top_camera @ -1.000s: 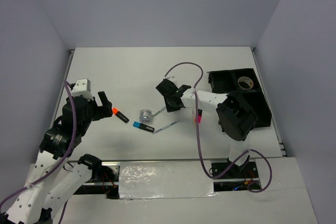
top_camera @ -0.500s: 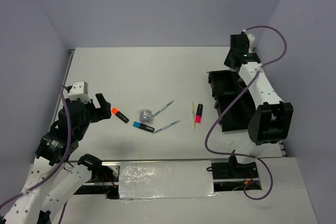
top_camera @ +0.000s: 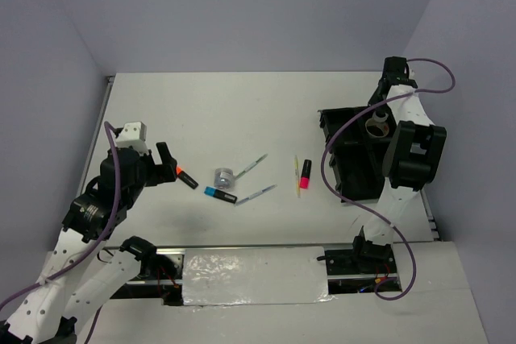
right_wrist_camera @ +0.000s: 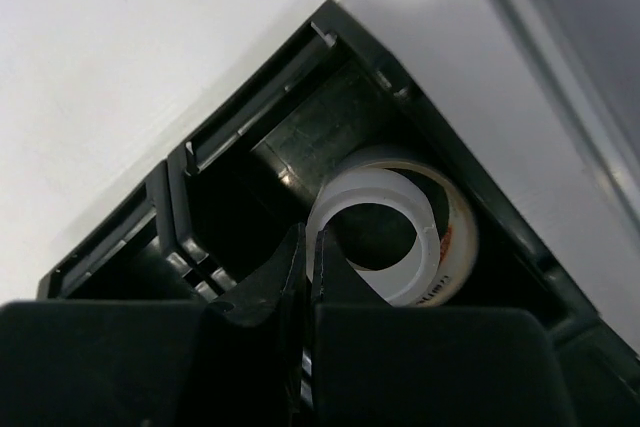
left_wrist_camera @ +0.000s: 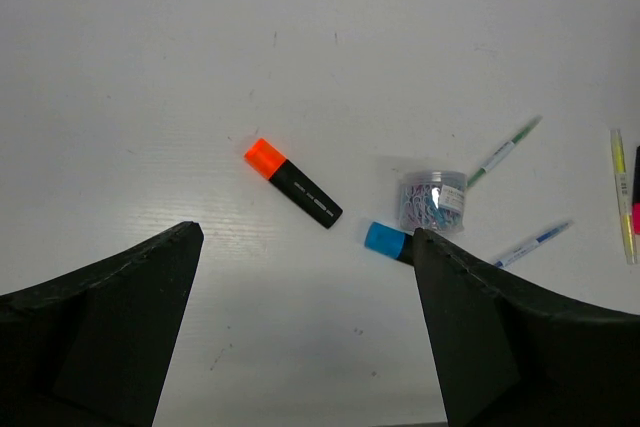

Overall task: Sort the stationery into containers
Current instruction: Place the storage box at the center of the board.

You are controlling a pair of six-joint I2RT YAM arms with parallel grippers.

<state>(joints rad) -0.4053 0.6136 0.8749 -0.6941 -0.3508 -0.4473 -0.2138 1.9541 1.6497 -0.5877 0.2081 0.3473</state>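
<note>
Your right gripper (right_wrist_camera: 308, 247) has shifted further toward the far right corner of the tabletop (top_camera: 226, 110). Your left gripper (left_wrist_camera: 308, 235) has edged closer to the orange-capped highlighter (left_wrist_camera: 292, 182).

The right gripper's fingers are pressed almost together with a white tape ring between them. It hangs over the black organiser tray (top_camera: 343, 122), which sits by the right edge. A tape roll (right_wrist_camera: 400, 237) lies in the tray's far compartment.

The left gripper is spread wide and empty, above the orange-capped highlighter near the left edge.

The rest lies loose on the middle of the tabletop, toward the near edge:
- a blue-capped highlighter (top_camera: 219, 193)
- just beside it, a clear tub of paper clips (top_camera: 224, 176)
- two slim pens (top_camera: 251, 164)
- a pink-capped highlighter (top_camera: 305, 173) next to a thin yellow stick (top_camera: 296, 175)
</note>
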